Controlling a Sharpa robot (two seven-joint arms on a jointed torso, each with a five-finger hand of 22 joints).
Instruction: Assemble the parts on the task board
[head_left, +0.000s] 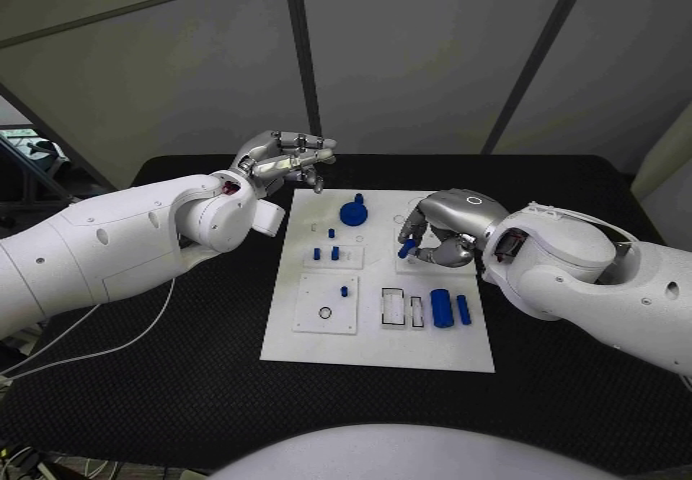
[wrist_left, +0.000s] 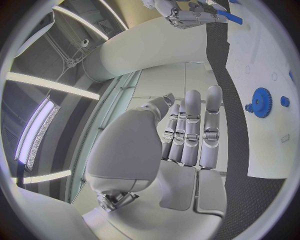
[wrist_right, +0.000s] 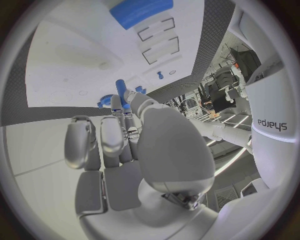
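Left hand (head_left: 286, 158) raised above table (head_left: 173, 380) just off board's far left corner, fingers straight and together, nothing in it. Board (head_left: 375, 350) mid-table, lengthwise away from robot. Blue gear (head_left: 353, 211) stands at far end; small pegs (head_left: 326, 250) left of centre; one small peg (head_left: 345, 291) nearer, on left plate. Two blue cylinders (head_left: 450, 308) lie at near right, beside outlined slots (head_left: 402, 307). Right hand (head_left: 444, 232) over board's right side, pinching blue peg (head_left: 408, 246) between thumb and finger.
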